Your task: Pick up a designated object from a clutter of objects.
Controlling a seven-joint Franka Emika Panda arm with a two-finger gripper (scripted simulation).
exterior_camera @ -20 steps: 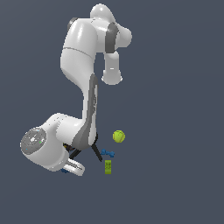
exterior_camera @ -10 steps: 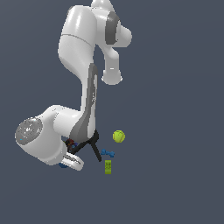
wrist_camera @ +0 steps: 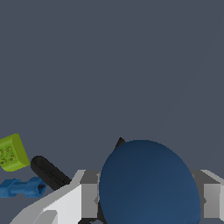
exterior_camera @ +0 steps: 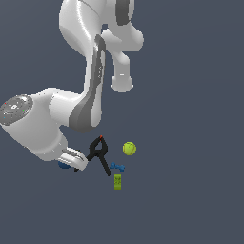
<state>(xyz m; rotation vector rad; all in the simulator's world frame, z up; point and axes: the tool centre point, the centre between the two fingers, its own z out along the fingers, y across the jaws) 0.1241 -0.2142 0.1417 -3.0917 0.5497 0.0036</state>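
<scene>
The designated object, a smooth dark blue ball [wrist_camera: 148,175], fills the gap between my two fingers in the wrist view, and both pads touch its sides. In the exterior view the ball [exterior_camera: 62,165] peeks out just below the white hand, at the gripper [exterior_camera: 71,163], which is shut on it. The clutter of objects lies toward the exterior view's right of the hand: a black clamp with an orange tip [exterior_camera: 99,155], a yellow-green tennis ball [exterior_camera: 129,148], a small blue piece [exterior_camera: 117,167] and a green block [exterior_camera: 117,181].
The wrist view also catches the green block [wrist_camera: 11,152], the blue piece [wrist_camera: 22,187] and a black clamp handle [wrist_camera: 48,171] beside one finger [wrist_camera: 89,197]. The arm's large white links [exterior_camera: 86,57] hang over the scene. The ground is plain dark grey.
The hand has risen and drifted toward the exterior view's left, and the blue ball has gone up with it. The clamp, tennis ball, blue piece and green block have stayed put.
</scene>
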